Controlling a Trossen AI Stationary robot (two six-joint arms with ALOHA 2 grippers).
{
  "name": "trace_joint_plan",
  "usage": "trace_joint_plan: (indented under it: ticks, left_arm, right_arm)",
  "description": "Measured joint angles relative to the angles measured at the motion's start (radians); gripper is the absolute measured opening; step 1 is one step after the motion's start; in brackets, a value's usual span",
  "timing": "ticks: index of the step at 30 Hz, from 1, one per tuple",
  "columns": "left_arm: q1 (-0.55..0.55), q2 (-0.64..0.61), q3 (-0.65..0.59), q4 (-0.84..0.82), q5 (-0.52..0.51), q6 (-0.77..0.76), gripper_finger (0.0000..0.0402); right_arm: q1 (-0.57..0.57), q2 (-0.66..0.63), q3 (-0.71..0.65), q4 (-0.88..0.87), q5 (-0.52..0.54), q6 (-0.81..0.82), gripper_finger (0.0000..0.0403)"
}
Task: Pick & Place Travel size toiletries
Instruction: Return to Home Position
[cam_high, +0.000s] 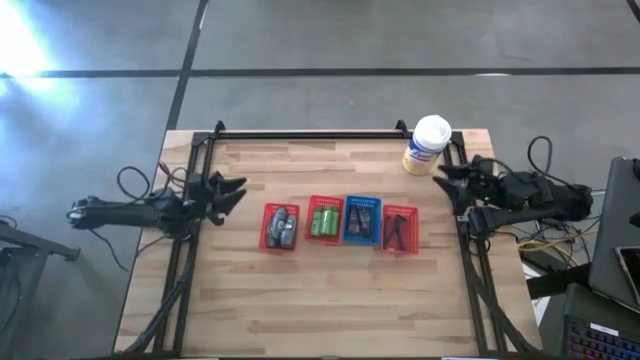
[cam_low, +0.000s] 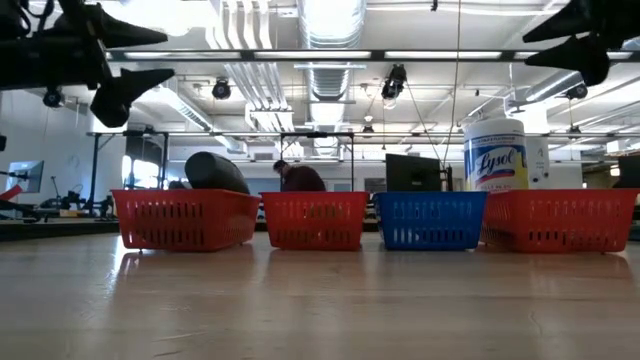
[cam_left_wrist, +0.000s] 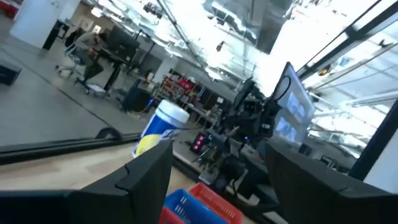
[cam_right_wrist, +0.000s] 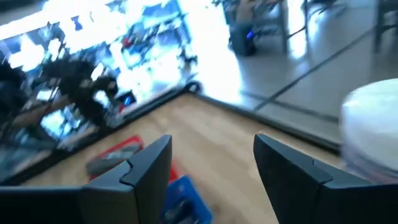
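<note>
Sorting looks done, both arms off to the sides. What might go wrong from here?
The right end effector, open, sits close to the white-lidded canister; a swing might topple it. A grey tube seems to poke above the rim of the leftmost red basket, so a bump might spill it. The left end effector, open, waits at the left edge.

Wooden table (cam_high: 330, 300), pale planks, black frame (cam_high: 310, 134) along edges. Four mesh baskets in row between left gripper (cam_high: 238, 192) and right gripper (cam_high: 448, 192). Red basket (cam_high: 280, 228) nearest left gripper, then second red basket (cam_high: 325, 220), blue basket (cam_high: 362, 221), and third red basket (cam_high: 400, 230) nearest right gripper. Neighbours seem to touch, hard to tell. Canister (cam_high: 427, 145), white lid, yellow body, upright just beside right gripper.
</note>
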Motion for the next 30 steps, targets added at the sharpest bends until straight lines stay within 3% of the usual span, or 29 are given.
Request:
trace_joint_plan:
  ticks: [3,8,17,30]
  left_arm:
    - [0.005,-0.067,0.0,-0.059,0.001,-0.002,0.0259]
    - [0.005,-0.156,0.0,-0.197,0.003,0.006,0.0259]
    - [0.005,-0.175,-0.014,-0.328,-0.011,-0.016,0.0259]
    - [0.004,-0.169,-0.016,-0.321,-0.019,-0.028,0.0259]
  right_arm:
    - [0.0,-0.088,-0.029,0.0,0.065,-0.005,0.0219]
    - [0.0,-0.158,-0.061,0.001,0.087,-0.004,0.0213]
    - [0.0,-0.062,-0.074,0.0,0.08,-0.002,0.0216]
    - [0.0,0.048,-0.074,0.0,0.08,-0.002,0.0257]
